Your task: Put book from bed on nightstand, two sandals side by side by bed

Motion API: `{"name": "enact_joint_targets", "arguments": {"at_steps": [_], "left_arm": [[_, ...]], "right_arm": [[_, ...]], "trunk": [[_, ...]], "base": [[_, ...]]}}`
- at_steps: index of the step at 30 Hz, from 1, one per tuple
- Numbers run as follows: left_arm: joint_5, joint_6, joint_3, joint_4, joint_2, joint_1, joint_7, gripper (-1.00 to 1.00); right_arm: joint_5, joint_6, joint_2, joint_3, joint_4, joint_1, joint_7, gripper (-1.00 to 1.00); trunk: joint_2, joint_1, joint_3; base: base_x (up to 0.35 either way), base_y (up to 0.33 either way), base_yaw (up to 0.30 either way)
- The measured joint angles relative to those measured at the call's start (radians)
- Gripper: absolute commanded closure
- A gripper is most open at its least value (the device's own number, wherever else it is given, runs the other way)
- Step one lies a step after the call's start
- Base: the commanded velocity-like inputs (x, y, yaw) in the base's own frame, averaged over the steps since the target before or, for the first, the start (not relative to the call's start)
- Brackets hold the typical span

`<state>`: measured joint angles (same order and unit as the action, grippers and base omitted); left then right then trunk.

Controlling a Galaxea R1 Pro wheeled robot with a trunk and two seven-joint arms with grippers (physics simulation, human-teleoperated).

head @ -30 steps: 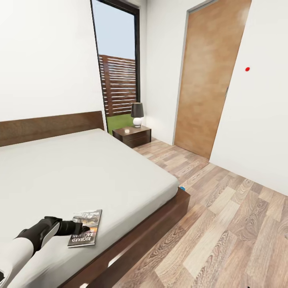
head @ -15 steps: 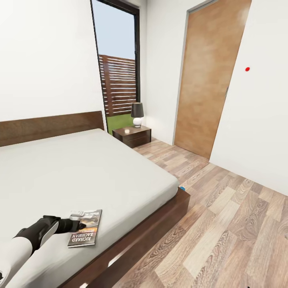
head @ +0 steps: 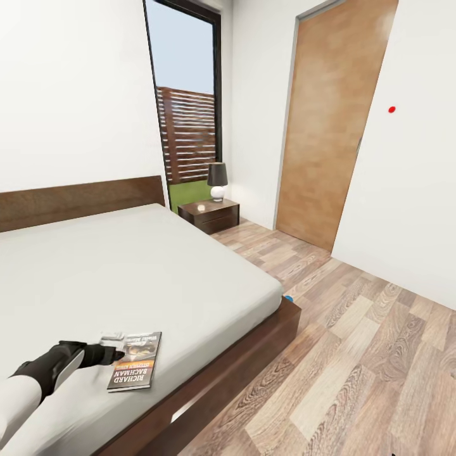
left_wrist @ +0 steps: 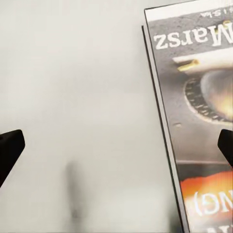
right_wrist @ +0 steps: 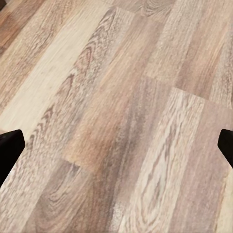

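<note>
- On the bed (head: 145,266), near its foot, the left gripper (head: 114,345), jaws spread wide, hovers beside the book (head: 134,368), not yet lifted.
- By the window, the nightstand (head: 209,215) waits; the right gripper's (right_wrist: 116,145) jaws gape over floor (right_wrist: 116,97).

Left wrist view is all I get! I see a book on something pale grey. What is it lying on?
Observer: The book lies flat on the bed, near the mattress edge at the foot end.
Operator: Is there a nightstand?
Observer: Yes, a nightstand stands by the headboard, carrying a lamp.
Operator: Any sandals?
Observer: A blue speck peeks out on the floor at the bed's corner. It is too small to tell what it is.
</note>
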<state>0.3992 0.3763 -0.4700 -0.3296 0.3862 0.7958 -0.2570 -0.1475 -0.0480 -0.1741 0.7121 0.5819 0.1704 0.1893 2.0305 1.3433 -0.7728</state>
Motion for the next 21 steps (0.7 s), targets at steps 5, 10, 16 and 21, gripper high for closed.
{"name": "enact_joint_targets", "arguments": {"at_steps": [5, 10, 16, 21], "left_arm": [[0.002, -0.004, 0.001, -0.010, 0.015, 0.000, 0.055, -1.00], [0.003, -0.006, 0.002, -0.023, 0.025, 0.001, 0.094, -1.00], [0.004, -0.005, 0.003, -0.055, 0.042, 0.000, 0.110, -1.00], [0.003, 0.001, 0.003, -0.080, 0.047, 0.000, 0.112, -1.00]], "right_arm": [[0.000, 0.000, 0.000, -0.001, 0.000, 0.000, 0.000, -1.00], [0.000, 0.000, 0.001, -0.002, 0.000, 0.000, 0.000, -1.00], [0.000, 0.000, 0.004, -0.002, 0.000, 0.000, 0.000, -1.00], [0.000, 0.000, 0.005, -0.002, 0.000, 0.000, 0.000, -1.00]], "trunk": [[0.000, 0.000, 0.000], [0.000, 0.000, 0.000], [0.000, 0.000, 0.000], [0.000, 0.000, 0.000]], "base": [[0.000, 0.000, 0.000], [0.000, 0.000, 0.000], [0.000, 0.000, 0.000], [0.000, 0.000, 0.000]]}}
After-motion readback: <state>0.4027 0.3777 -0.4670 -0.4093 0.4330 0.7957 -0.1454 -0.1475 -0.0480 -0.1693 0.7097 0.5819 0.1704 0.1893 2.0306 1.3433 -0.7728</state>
